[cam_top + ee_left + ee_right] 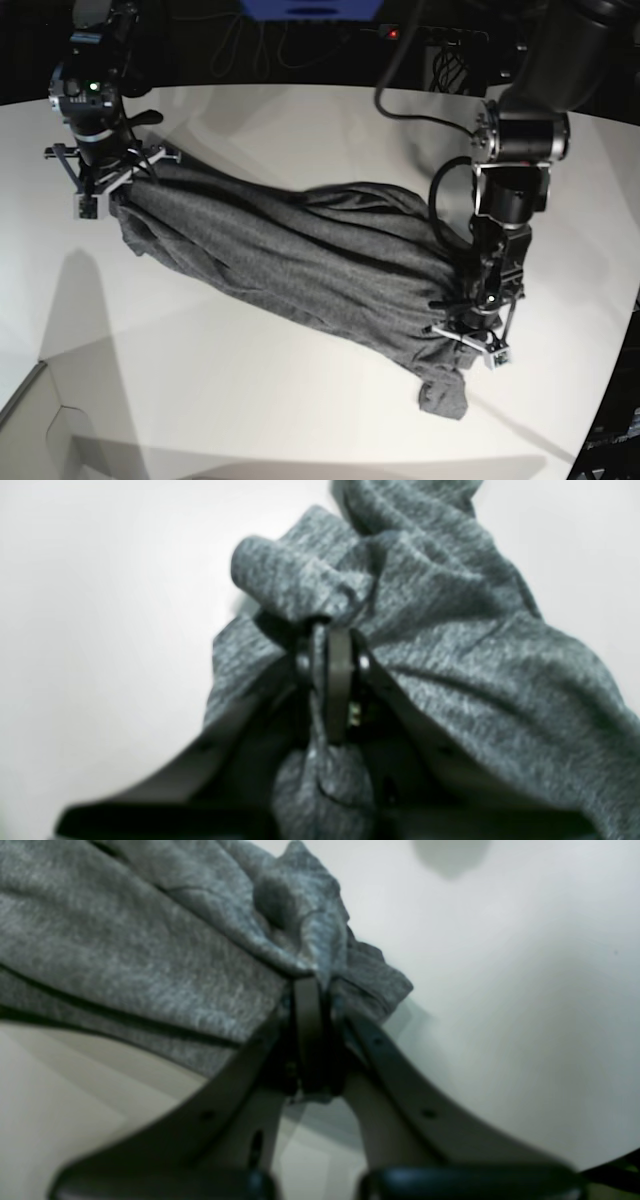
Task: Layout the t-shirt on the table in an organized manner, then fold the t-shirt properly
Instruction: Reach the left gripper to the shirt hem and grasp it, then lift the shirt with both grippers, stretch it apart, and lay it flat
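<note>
Your left fingers (332, 645) are squeezed tight on a bunch of the t-shirt (450, 645). The grey cloth sticks out above them and hangs down below them too. Your right fingers (310, 990) are also pinched tight on a fold of the t-shirt (150, 950), close to its edge.

In the base view, your left fingers (478, 340) hold the end of the t-shirt (300, 260) on that view's right, near the front of the table (250, 410). Your right fingers (125, 178) hold the other end, at the back on that view's left. The t-shirt runs slanted between your two arms like a long, wrinkly bundle. Its middle sags onto the white table. A small flap of cloth lies on the table just below your left fingers.
</note>
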You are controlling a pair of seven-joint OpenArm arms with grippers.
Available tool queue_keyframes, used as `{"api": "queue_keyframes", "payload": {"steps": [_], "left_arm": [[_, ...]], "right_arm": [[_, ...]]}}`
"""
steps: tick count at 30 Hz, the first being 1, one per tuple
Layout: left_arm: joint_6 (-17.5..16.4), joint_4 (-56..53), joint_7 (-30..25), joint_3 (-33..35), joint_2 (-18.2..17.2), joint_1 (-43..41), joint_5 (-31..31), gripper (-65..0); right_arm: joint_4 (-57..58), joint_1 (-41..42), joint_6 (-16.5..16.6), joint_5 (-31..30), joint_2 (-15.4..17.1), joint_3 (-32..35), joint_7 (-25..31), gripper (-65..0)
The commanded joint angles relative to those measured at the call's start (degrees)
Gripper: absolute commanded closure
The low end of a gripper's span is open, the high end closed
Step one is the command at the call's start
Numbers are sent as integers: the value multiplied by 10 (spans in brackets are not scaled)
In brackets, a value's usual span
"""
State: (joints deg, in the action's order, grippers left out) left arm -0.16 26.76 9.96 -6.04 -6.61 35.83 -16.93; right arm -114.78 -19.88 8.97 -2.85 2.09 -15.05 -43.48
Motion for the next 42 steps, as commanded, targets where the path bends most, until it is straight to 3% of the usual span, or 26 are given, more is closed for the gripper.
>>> {"api": "queue_keyframes", "payload": {"steps": [1,4,8,14,17,24,28,33,39,42], "left_arm": [[-1,28,-9,-2,-5,20,-17,-15],[-1,95,20,-1,-19,-4,-76,0],[4,235,101,-1,-53,-34,-166,-1],[5,395,157,-2,-129,-77,-302,-1],[5,435,171,-28,-156,-95,-367,-1],[3,450,239,-164,-176,-110,-473,-1],[0,452,269,-183,-206,-117,-529,-1],[0,458,283,-215,-225,-203,-585,-1],[-1,459,285,-263,-199,-346,-673,-1],[-1,479,285,-261,-190,-413,-681,-1]], "right_arm": [[-10,4,-4,0,4,-1,12,0],[-10,7,-4,0,4,-1,15,0],[-10,37,-4,0,16,-4,12,0],[-10,101,-4,0,48,-4,12,0],[-10,137,-4,0,55,-4,12,0],[-4,234,-3,-4,63,-4,12,0],[-9,275,-3,-4,63,-4,11,0],[-19,206,-3,-5,60,-5,18,0],[-18,67,-3,-48,20,-2,85,0],[-16,8,-3,-48,4,11,104,0]]}}
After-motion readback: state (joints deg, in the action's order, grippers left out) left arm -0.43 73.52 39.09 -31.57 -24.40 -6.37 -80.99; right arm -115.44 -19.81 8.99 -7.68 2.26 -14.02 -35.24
